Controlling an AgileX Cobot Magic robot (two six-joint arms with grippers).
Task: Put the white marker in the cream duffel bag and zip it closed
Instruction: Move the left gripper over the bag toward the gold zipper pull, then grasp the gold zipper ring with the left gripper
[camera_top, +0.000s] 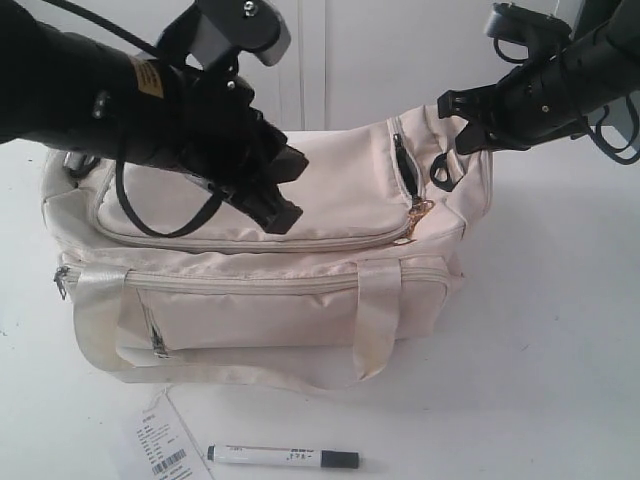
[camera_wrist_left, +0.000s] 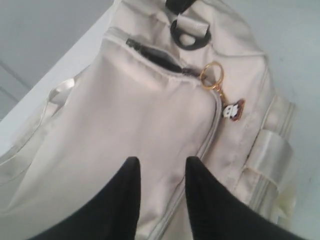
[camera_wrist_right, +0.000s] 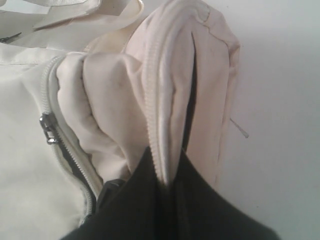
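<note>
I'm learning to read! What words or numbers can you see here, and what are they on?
On the tag: a barcode and printed lines, too small to read.
On the marker: dark print on its label, too blurred to read.
On the yellow sticker on the left arm: too blurred to read.
On the bag: no words seen.

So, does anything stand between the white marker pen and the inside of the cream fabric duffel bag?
Yes. The curved top zipper of the cream fabric duffel bag is shut along most of its length; only a short gap is open, beside the gold ring.
</note>
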